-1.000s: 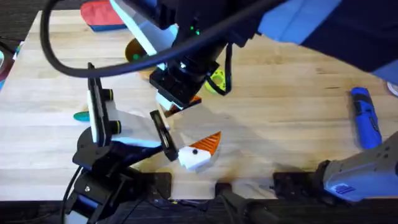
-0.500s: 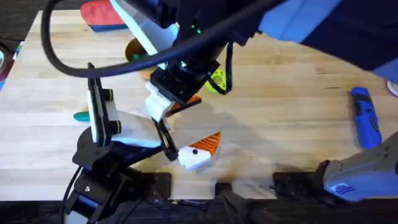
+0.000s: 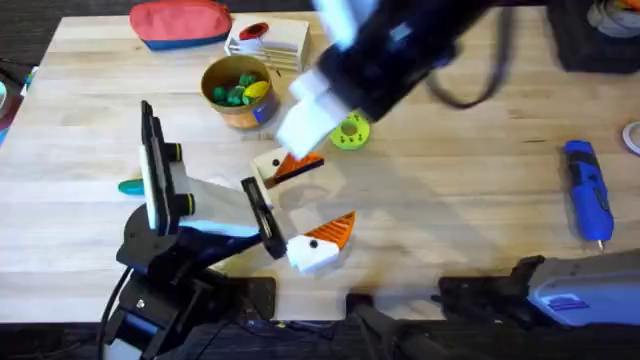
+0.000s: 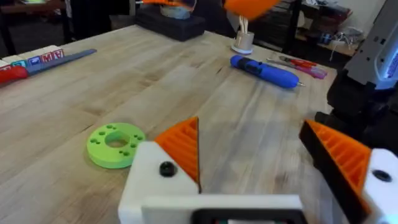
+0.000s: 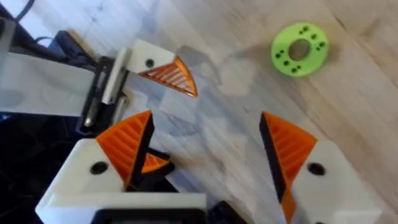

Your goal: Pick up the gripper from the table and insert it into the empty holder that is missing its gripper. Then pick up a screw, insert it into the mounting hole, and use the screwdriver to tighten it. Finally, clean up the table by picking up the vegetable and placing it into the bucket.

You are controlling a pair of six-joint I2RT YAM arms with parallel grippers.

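Overhead first: the left claw (image 3: 300, 205) has its two fingers spread wide apart, with nothing between them. The orange fingertip (image 3: 303, 166) sits against the white holder (image 3: 272, 163), which is the claw's farther finger. The nearer finger is a white mount with an orange tip (image 3: 322, 243). The right arm (image 3: 400, 45) reaches across the worktop (image 3: 470, 150) as a dark blur. The bucket (image 3: 238, 92) stands toward the far side with green and yellow toys in it, and the lime-green disc (image 3: 350, 132) lies near it. The teal vegetable (image 3: 130, 185) lies on the wood just beside the left arm. The blue screwdriver (image 3: 587, 190) lies well off on the right. A red pouch (image 3: 180, 22) lies at the far edge.

In the left wrist view we see the same open left claw, orange ribbed pads (image 4: 183, 146) facing each other across bare wood. The lime disc lies just beside one finger, and the blue screwdriver lies farther off.

In the right wrist view, the right claw (image 5: 205, 137) is open too and holds nothing. It hangs over the worktop, with the holder and its orange fingertip beyond one finger. We can see a dark hole in the holder's side. The lime disc lies well apart from it.
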